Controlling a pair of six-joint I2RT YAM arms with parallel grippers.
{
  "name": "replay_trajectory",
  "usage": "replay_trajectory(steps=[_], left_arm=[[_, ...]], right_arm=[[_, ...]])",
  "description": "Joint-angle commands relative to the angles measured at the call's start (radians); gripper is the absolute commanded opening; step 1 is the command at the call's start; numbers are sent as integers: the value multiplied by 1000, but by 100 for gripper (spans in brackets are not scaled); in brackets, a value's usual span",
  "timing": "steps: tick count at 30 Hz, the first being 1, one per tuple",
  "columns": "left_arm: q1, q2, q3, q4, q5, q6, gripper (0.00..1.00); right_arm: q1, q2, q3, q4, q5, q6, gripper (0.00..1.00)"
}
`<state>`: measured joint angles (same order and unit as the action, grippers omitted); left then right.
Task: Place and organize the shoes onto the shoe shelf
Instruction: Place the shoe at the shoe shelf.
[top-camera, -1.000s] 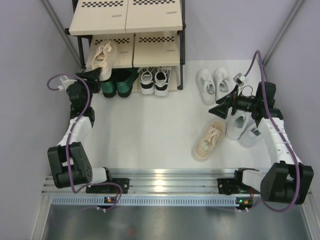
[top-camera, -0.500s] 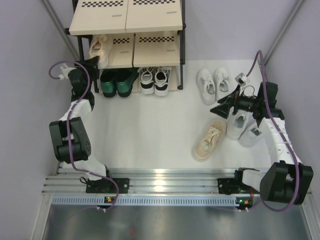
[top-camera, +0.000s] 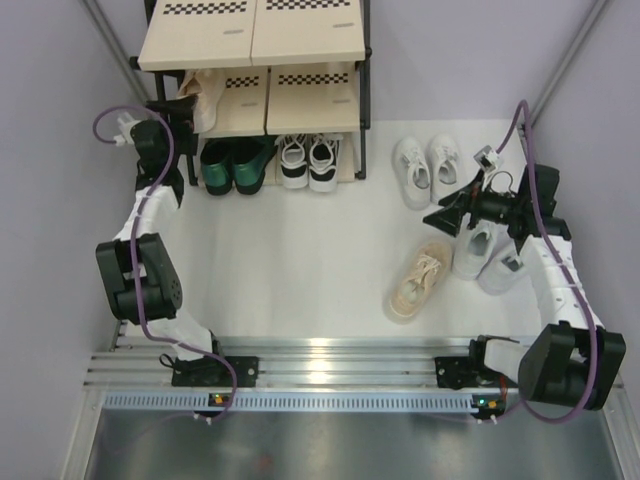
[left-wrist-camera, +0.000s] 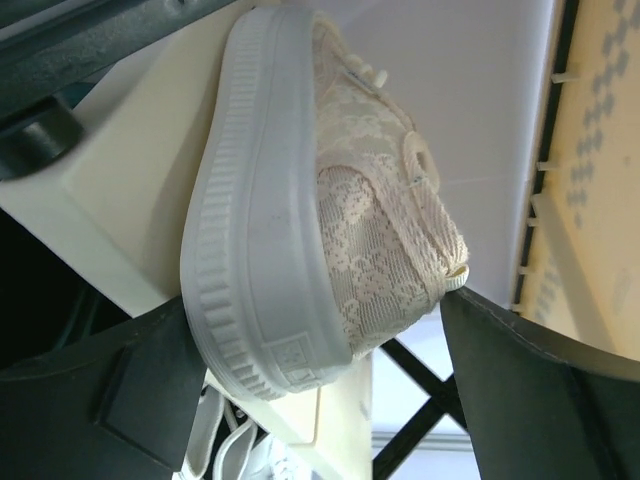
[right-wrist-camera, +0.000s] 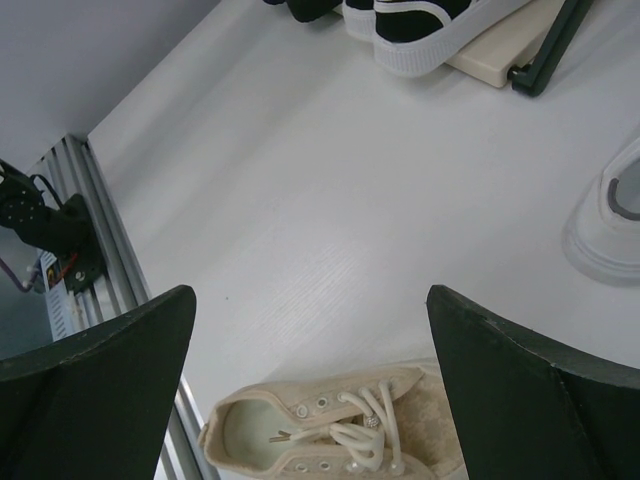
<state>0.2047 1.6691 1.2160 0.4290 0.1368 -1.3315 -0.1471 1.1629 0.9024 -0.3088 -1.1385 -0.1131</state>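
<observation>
Left claw, at the shoe shelf's left edge: jaws apart around the beige sneaker, which lies on the middle board. A second ago I had it clamped, overhanging the front. Bottom tier: dark green shoes, black-and-white sneakers. Bare white surface beyond. Right claw: spread wide above the other beige sneaker.

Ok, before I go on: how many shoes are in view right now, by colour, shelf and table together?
Beige shoes: 2
Dark green shoes: 2
Black-and-white sneakers: 2
Small white sneakers: 2
Larger pale sneakers: 2
Total: 10
</observation>
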Motion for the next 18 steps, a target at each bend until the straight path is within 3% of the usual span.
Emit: replay_trajectory(steps=[1,12,18], left_arm=[[-1,-39,83,-221,3,64,98],[12,-66,152,-512,58,98,98],[36,-98,122,-558,69,114,98]], right_arm=[[-26,-17,0,17,-33,-33,99],[-43,-26,-3,25,-41,-23,99],[-45,-48,-5,23,-30,-30,99]])
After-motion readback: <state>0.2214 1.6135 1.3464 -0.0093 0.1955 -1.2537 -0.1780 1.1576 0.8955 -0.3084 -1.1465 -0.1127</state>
